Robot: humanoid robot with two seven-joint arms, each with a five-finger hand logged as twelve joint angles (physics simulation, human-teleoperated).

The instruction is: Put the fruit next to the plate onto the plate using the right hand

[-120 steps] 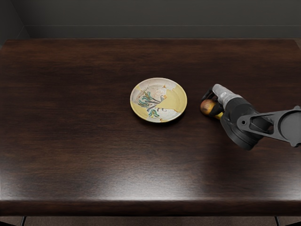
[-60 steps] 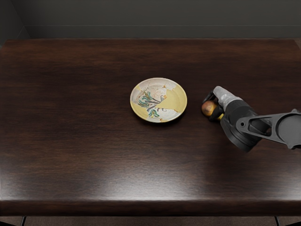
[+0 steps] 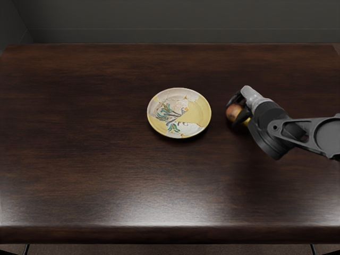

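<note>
Since the fruit [image 3: 233, 112] sits inside the curl of my right hand [image 3: 246, 109], the coming move turns on where the plate [image 3: 202, 115] lies from it: toward the picture's left, near but apart, with a strip of bare table [image 3: 95, 159] between them; the carry should be a short sideways one, away from my wrist. The fruit is small and roundish, brown-orange with a dull shine, and shows no clear long axis; a yellow patch peeks out low beside my palm, and I cannot tell whether it belongs to the fruit. My dark fingers wrap over it above and below, closed on it rather than spread; whether it is off the wood yet I cannot say. My forearm comes in from the right edge; my left arm is out of view. The plate is yellow and cream with a green sprig, and holds nothing.
</note>
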